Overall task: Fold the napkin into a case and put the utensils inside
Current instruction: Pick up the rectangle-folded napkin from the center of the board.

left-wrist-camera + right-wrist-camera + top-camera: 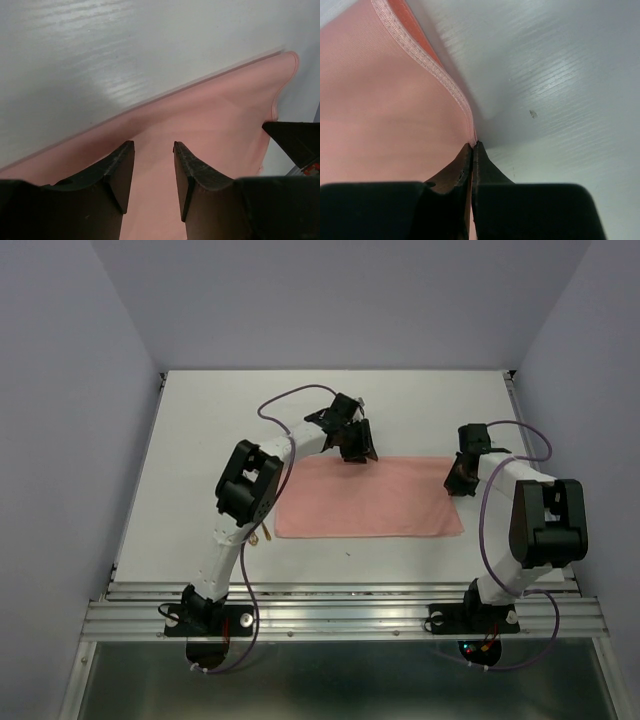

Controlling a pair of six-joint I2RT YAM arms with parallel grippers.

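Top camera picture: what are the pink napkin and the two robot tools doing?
Salmon-pink cloth napkin: spread as a wide rectangle on the white table, right edge pinched.
Left black two-finger tool: open, over the napkin's far edge, holding nothing.
Right black two-finger tool: shut on the napkin's hem.
Slender gold utensil: lying by the left arm, mostly hidden.

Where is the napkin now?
In the top view, the napkin lies in the middle of the table; the right gripper pinches its right edge, the open left gripper is at its far edge.
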